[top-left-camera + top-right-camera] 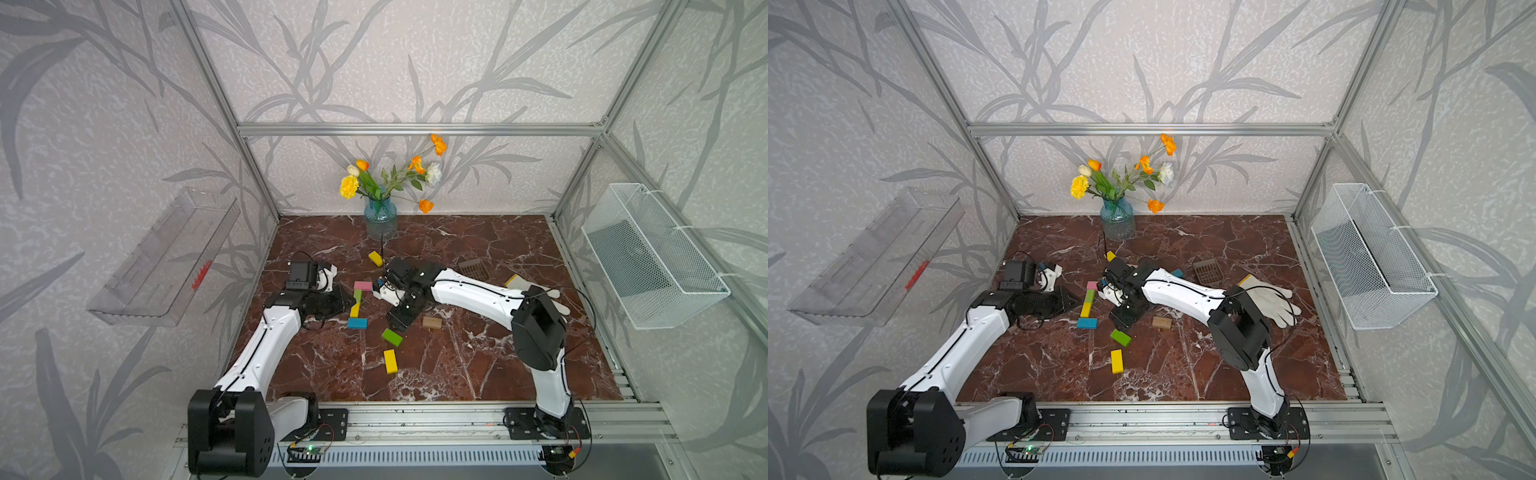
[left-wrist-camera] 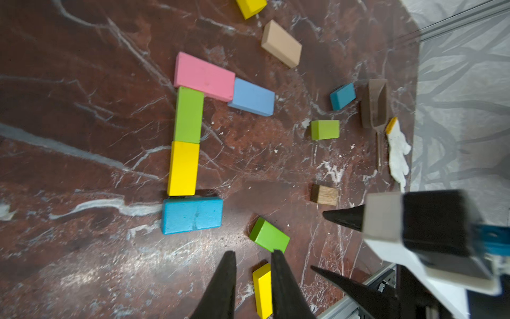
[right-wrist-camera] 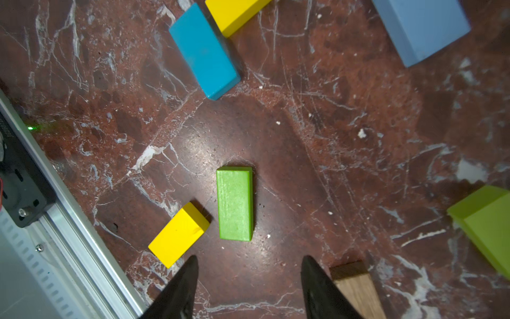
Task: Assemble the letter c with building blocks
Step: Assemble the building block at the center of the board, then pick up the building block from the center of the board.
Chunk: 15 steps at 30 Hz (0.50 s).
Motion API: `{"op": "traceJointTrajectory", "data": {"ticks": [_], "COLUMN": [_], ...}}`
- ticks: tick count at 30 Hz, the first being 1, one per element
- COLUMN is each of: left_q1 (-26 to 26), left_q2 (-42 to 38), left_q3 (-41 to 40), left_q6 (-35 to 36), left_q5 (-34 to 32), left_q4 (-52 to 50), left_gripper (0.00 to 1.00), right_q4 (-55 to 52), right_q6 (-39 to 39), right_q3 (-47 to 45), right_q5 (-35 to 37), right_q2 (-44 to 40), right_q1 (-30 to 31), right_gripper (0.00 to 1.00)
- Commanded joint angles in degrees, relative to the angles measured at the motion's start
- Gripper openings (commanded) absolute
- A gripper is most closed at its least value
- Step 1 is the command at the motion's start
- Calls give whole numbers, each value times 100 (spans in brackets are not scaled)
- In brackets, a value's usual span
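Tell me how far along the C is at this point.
Done: pink block and light blue block form the top arm, green block and yellow block the spine, and teal block starts the bottom arm. In hand: nothing; the right gripper is open, aimed at a loose green block. Remaining: the bottom arm likely needs one more block.

Laid flat as half a C: pink block [image 2: 204, 76], blue [image 2: 252, 96] touching its end; green [image 2: 189, 114], yellow [image 2: 183, 168], teal [image 2: 191, 215] chained off pink (end to end, teal crosswise). Loose, well apart from pink: lime [image 2: 269, 234], tan [image 2: 281, 42], brown [image 2: 325, 194].
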Motion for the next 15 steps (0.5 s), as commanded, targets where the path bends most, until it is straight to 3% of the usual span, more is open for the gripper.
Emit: {"op": "traceJointTrajectory", "data": {"ticks": [1, 7, 15], "left_q1": [22, 20, 29], "left_q2": [-252, -246, -326], "left_q3": [-189, -124, -223], "left_q6": [25, 113, -73], "left_q5": [262, 176, -142], "left_q4": [503, 248, -210], "left_gripper": [25, 25, 24], "right_q4": [-187, -293, -168], "right_q6": [502, 695, 775], "right_q3": [-79, 51, 62], "right_q5": [74, 319, 458], "right_q2": [-149, 76, 300], "right_q1": [115, 278, 434], "right_gripper": [61, 67, 68]}}
